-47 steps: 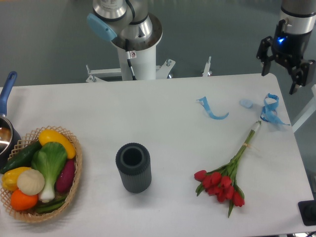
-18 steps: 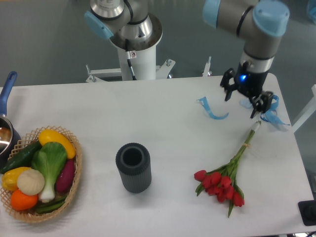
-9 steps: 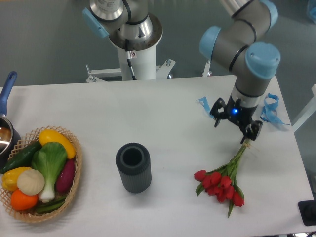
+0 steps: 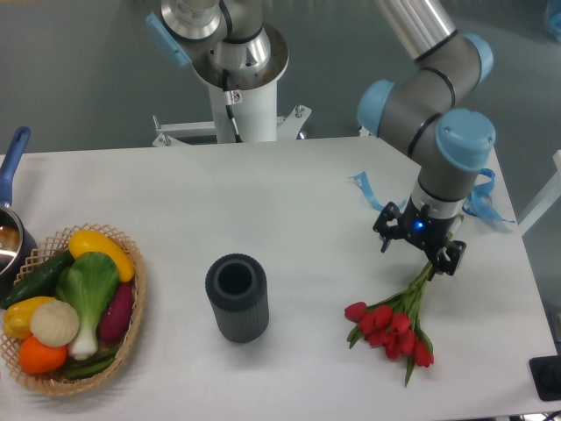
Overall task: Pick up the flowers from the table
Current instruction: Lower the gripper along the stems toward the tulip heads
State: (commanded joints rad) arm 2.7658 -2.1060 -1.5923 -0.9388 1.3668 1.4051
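The tulip bunch (image 4: 396,323) lies on the white counter (image 4: 289,219), its long axis slanting: red heads toward the counter's near edge, stems running up and to the right until the tool (image 4: 419,245) covers them. The tool hangs spread open above the upper stems, one finger on each side, not yet closed on them. The heads lie below and slightly left of it. A straight descent looks enough. From the bunch, the counter's right edge is near, blue ribbon scraps (image 4: 480,198) lie beyond the tool, and the dark ribbed vase (image 4: 237,297) stands well apart to the left.
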